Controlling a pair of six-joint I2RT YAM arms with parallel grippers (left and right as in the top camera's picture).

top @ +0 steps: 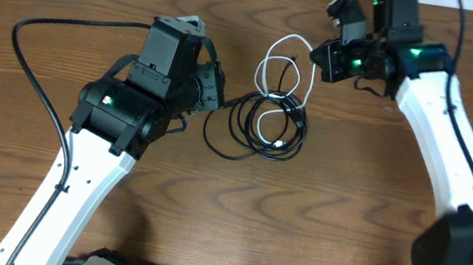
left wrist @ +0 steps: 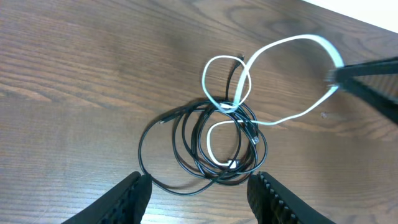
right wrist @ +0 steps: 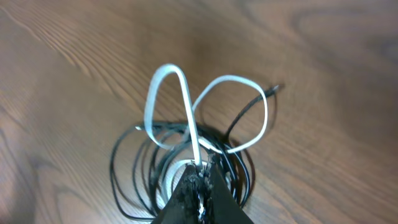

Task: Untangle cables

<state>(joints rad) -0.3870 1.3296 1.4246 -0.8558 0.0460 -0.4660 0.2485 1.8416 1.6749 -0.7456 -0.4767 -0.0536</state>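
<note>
two fingers pressed tight together form the right gripper [right wrist: 200, 179], and between their tips they pinch the white cable [right wrist: 186, 106]. the pinch seems chosen to catch a part that stands free of the knot. from the tips the white line swings out in two loops, the larger apparently lifted off the table [right wrist: 323, 37], while its lower turns lie inside the black cable [right wrist: 127, 168]. held like this, a pull away from the heap would, i judge, draw the white one out through the black rings rather than drag the whole bundle.

the left gripper [left wrist: 200, 190] hangs spread on its own side of the heap, closing on nothing. its place beside the outer black ring would suit pinning the black cable as a counter-hold, though that is only a guess.

the tangle sits near the middle of the table, between the two arms. the white cable's long axis runs from the heart of the coil out to the right gripper, toward the far edge in the overhead view. the black cable has no single heading. it lies in several flat, roughly round turns, with one thin end poking out on the far side of the heap.
</note>
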